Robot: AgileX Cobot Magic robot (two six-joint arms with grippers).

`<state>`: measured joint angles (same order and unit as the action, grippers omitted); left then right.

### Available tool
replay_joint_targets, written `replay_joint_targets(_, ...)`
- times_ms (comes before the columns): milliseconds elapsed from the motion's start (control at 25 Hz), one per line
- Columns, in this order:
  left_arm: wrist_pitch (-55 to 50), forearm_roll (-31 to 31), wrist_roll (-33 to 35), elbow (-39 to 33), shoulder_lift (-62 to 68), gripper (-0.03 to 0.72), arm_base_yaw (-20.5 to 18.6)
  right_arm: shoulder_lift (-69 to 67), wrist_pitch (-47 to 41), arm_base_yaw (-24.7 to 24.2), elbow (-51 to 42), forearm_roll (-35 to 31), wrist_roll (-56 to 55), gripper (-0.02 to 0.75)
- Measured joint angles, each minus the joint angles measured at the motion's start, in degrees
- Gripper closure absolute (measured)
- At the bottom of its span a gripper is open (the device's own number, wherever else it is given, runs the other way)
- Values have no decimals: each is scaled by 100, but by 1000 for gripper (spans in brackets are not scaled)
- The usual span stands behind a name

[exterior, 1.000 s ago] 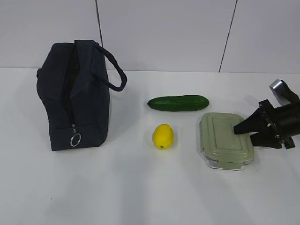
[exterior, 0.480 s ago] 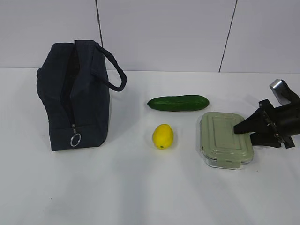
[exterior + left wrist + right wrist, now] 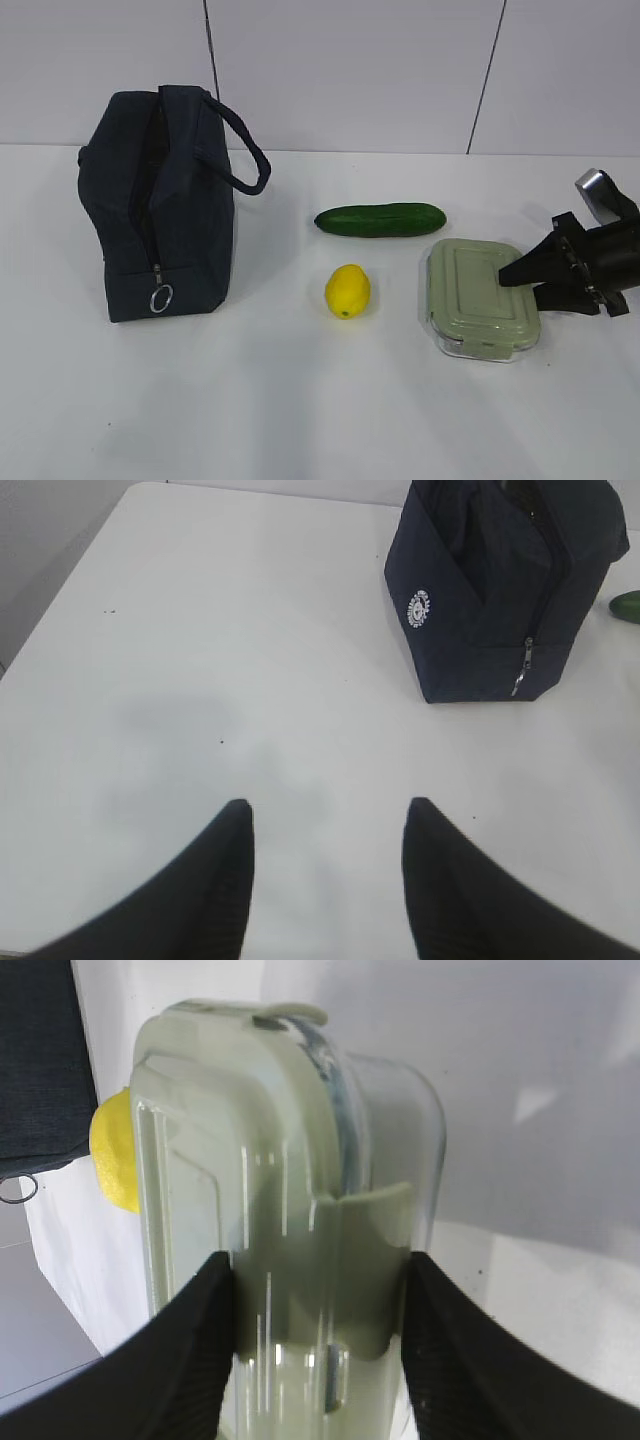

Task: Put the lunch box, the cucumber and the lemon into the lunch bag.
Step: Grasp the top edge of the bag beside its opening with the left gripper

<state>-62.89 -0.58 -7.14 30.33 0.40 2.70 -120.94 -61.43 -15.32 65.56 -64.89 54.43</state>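
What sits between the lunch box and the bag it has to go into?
The small yellow lemon lies on the table between the sage-lidded clear lunch box and the navy fabric lunch bag; the dark green cucumber lies just behind that line.

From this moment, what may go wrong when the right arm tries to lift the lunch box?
The right gripper straddles only the near end of the lunch box, so the far end may sag or slip out when lifted. The lemon lies between the box and the lunch bag and might get knocked. The bag's opening looks narrow, so the box may catch on it.
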Motion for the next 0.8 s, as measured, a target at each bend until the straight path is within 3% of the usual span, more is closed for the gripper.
replay_joint_targets(400, 0, 0, 0, 166, 175, 348, 0, 0, -45, 0, 0, 33, 0, 351)
replay_joint_targets(640, 130, 58, 0, 915, 1178, 348, 0, 0, -45, 0, 0, 33, 0, 352)
replay_joint_targets(800, 769, 373, 0, 1175, 2069, 348, 0, 0, -45, 0, 0, 33, 0, 352)
